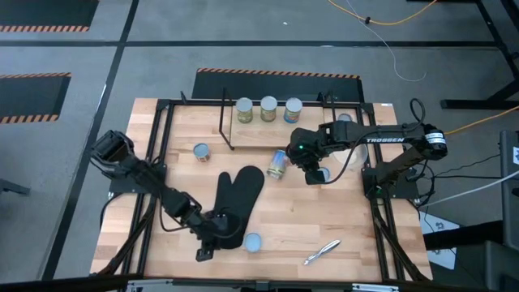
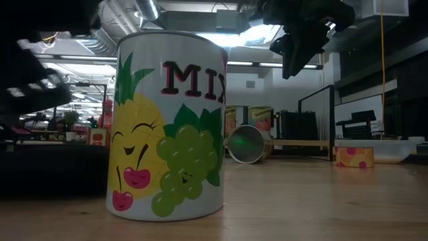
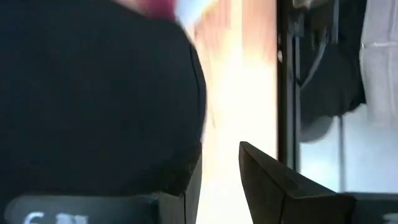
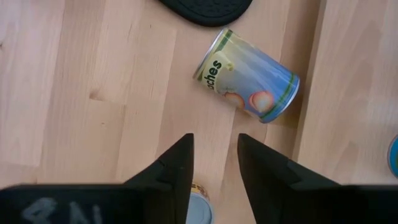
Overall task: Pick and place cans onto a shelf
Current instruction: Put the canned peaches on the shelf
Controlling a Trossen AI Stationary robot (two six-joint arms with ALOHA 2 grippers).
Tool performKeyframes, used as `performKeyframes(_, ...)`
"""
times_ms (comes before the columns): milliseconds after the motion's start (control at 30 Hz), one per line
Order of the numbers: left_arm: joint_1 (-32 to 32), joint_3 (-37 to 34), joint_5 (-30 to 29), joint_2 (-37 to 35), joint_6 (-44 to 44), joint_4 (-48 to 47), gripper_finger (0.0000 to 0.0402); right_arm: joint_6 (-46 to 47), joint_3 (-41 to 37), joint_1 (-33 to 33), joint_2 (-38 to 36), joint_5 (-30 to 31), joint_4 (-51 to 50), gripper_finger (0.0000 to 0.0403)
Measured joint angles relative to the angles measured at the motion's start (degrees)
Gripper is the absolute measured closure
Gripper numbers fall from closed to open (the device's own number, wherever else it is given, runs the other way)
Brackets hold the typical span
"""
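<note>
On the table [image 1: 276, 227], the shelf [image 1: 268, 130] held three cans [image 1: 268, 108] upright, one lay toppled [image 4: 249, 78] below my right gripper [image 4: 214, 155], fingers parted and empty; my left gripper [image 1: 212, 239] moved low, slightly open, over the black oven mitt.

Low view backlit by ceiling lights [image 2: 241, 37] — left wrist view blurred, table [image 3: 249, 81] beyond glared white.
</note>
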Motion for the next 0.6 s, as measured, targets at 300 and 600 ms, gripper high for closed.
performKeyframes(300, 7.0, 0.0, -10.8, 0.0, 21.3, 6.7, 0.0303, 0.2, -2.5, -2.8, 0.0, 0.0, 1.9, 0.0274)
performKeyframes(600, 14.8, 0.0, -26.4, 0.0, 34.4, 10.1, 0.0303, -0.3, -10.6, -7.0, 0.1, 0.1, 13.6, 0.0274)
